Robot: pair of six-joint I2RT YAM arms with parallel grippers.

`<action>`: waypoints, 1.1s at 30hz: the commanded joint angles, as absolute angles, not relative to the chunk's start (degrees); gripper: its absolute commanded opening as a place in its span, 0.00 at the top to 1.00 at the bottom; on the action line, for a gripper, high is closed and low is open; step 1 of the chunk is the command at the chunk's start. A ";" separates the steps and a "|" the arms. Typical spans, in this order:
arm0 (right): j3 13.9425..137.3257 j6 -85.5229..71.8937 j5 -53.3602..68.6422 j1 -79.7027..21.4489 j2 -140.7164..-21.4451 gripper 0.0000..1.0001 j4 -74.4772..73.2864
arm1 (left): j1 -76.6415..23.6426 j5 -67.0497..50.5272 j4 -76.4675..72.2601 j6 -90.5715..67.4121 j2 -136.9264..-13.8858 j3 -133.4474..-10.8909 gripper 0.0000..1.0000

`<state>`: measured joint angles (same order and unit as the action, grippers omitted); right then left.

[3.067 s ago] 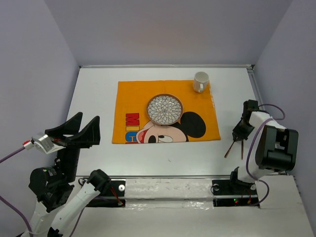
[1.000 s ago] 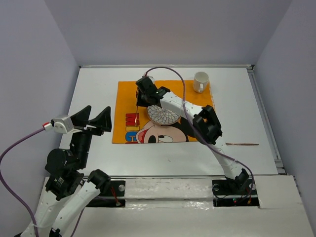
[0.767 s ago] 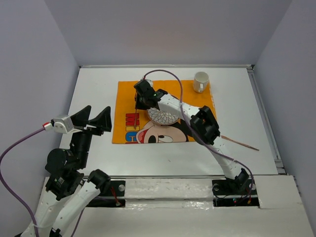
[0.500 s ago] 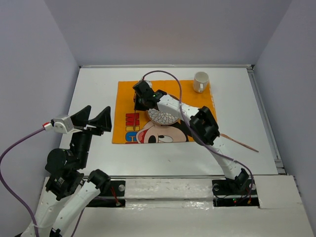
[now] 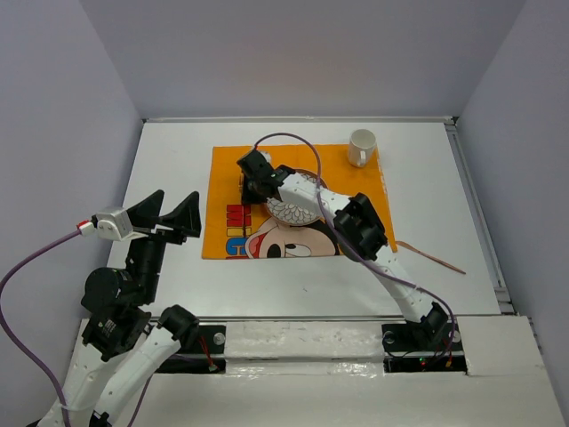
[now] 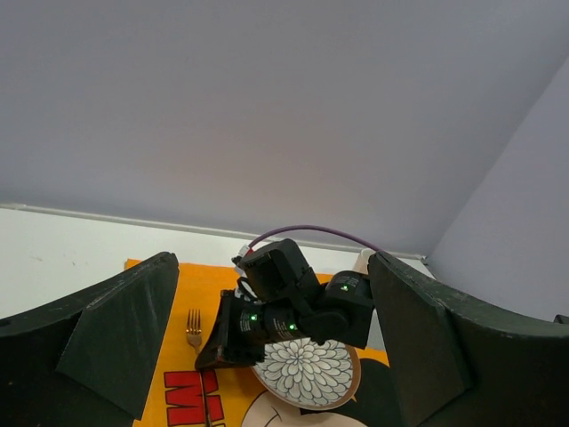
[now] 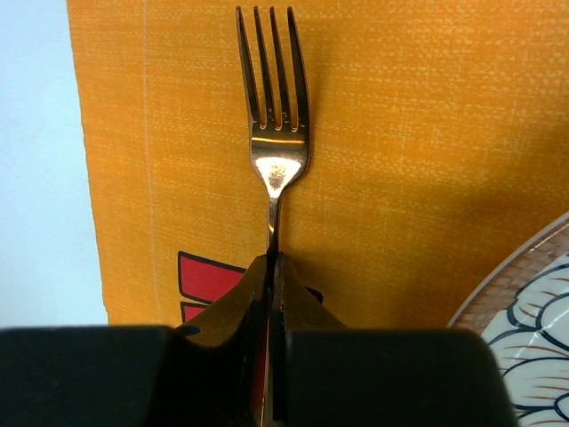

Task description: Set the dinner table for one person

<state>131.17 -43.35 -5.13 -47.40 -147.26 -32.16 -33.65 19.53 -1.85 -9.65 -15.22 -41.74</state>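
Note:
My right gripper (image 5: 247,190) reaches across the white dinner table (image 5: 169,169) and is shut on the handle of a copper fork (image 7: 274,133). Its jaws (image 7: 274,260) pinch the handle just behind the fork's head. The fork points to the far side and lies flat over the left part of the orange placemat (image 5: 227,169), left of the patterned plate (image 5: 295,213). I cannot tell whether it touches the cloth. The fork (image 6: 193,327) and plate (image 6: 311,374) also show in the left wrist view. My left gripper (image 5: 169,218) is open, empty and raised at the near left.
A white mug (image 5: 362,147) stands at the placemat's far right corner. A thin copper utensil (image 5: 431,255) lies slanted on the table right of the placemat. The right arm's links and purple cable span the plate. Walls enclose the table on three sides.
My right gripper carried the fork from the table's right side to the placemat's left part and, in the last second, edged further left. The left arm shifted slightly earlier and has stayed still since.

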 commanded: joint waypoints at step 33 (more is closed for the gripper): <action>46.95 -40.36 -22.15 -10.75 -63.12 0.63 -26.62 | -35.42 18.37 -4.13 -9.14 -10.90 -42.10 0.01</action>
<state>55.18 -43.75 -19.59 -20.93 -69.30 -19.59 -34.68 18.61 -1.89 -9.69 -12.10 -41.74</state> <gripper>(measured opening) 0.391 0.989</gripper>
